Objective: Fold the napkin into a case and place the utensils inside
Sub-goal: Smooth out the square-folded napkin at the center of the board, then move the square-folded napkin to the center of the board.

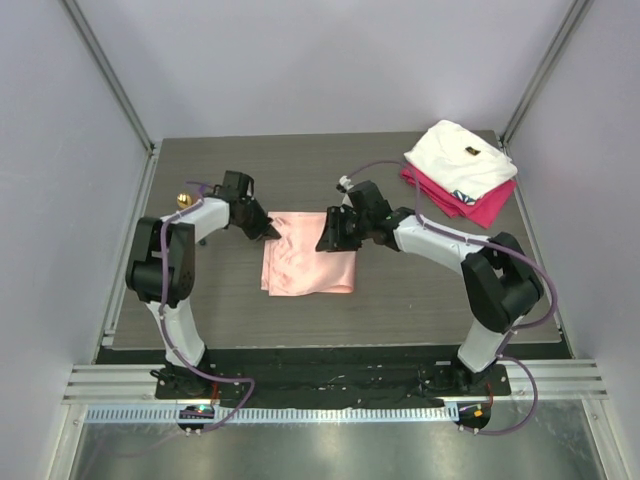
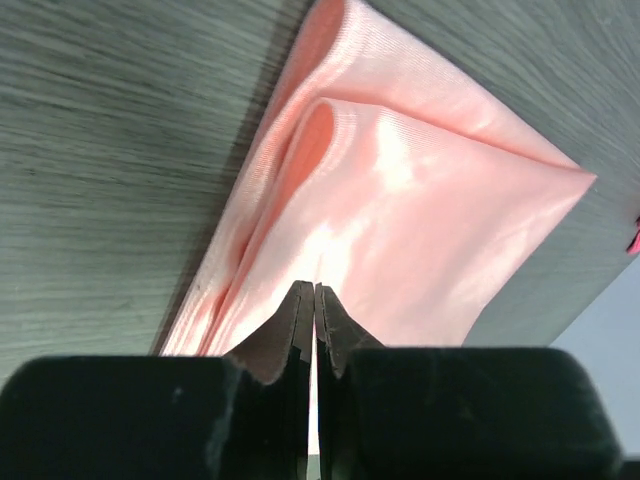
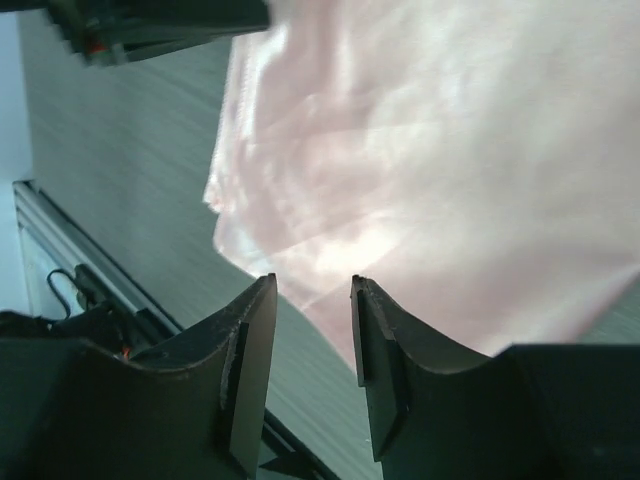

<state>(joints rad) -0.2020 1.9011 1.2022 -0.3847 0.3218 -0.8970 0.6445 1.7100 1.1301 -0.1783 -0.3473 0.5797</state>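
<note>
Grey wood-grain desk (image 1: pixel 420 300): salmon-pink napkin (image 1: pixel 308 265) lying layered at centre; folded white cloth (image 1: pixel 458 160) atop magenta cloth (image 1: pixel 485 208) at far right corner. Left gripper (image 1: pixel 270 232) closed just above napkin's far left corner; right gripper (image 1: pixel 328 243) narrowly parted at its far right corner. Gold-bowled utensil (image 1: pixel 183 200) near far left edge.

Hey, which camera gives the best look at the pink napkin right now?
Top external: the napkin shows there almost whole, folded, with only its far corners under the arms. The left wrist view gives only a close patch of its folds and one corner; the right wrist view gives a blurred, washed-out part.
</note>
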